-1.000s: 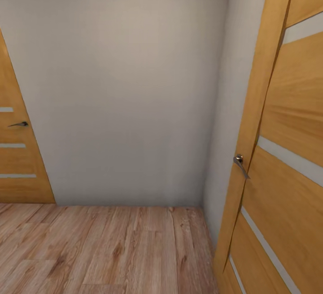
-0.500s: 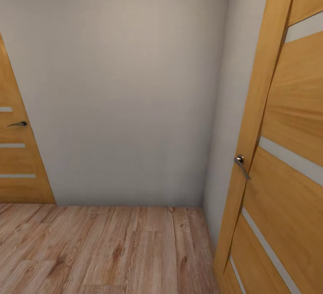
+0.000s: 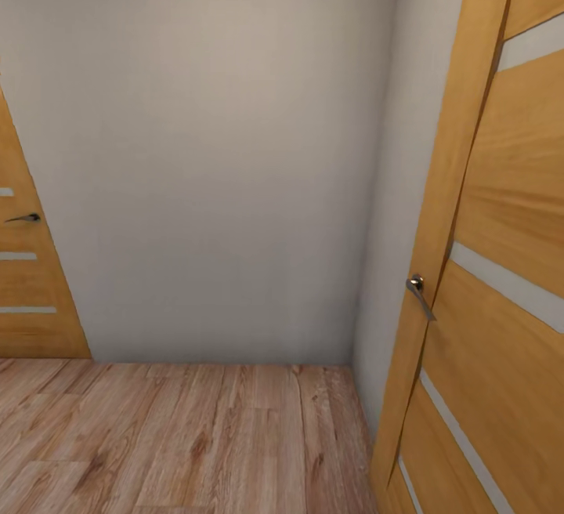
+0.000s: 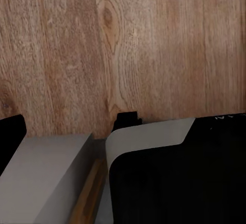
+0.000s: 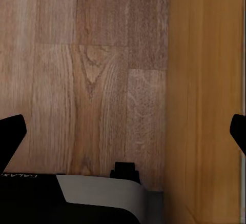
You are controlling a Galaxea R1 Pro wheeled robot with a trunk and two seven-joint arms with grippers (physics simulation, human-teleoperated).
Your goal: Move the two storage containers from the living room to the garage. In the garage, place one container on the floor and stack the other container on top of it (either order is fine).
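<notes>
The two storage containers are out of view. I face a corner of a room with pale wood-plank flooring (image 3: 196,436) and a plain grey wall (image 3: 211,161). In the right wrist view my right gripper (image 5: 123,131) hangs open over the planks, its dark fingertips (image 5: 11,131) far apart and nothing between them, close beside a wooden door face (image 5: 205,101). In the left wrist view my left gripper (image 4: 123,126) also points down at the planks, with one dark fingertip (image 4: 10,131) at the frame's edge, set wide, and nothing held.
A wood-panelled door (image 3: 501,263) with a metal lever handle (image 3: 417,291) stands very near on the right. A second such door (image 3: 31,279) with its handle (image 3: 23,218) is at the far left. My own base (image 4: 174,178) shows below the left wrist.
The whole head view has shifted a little: the left door sits slightly further left and lower in the picture, so the camera has moved. Nothing in the room has moved.
</notes>
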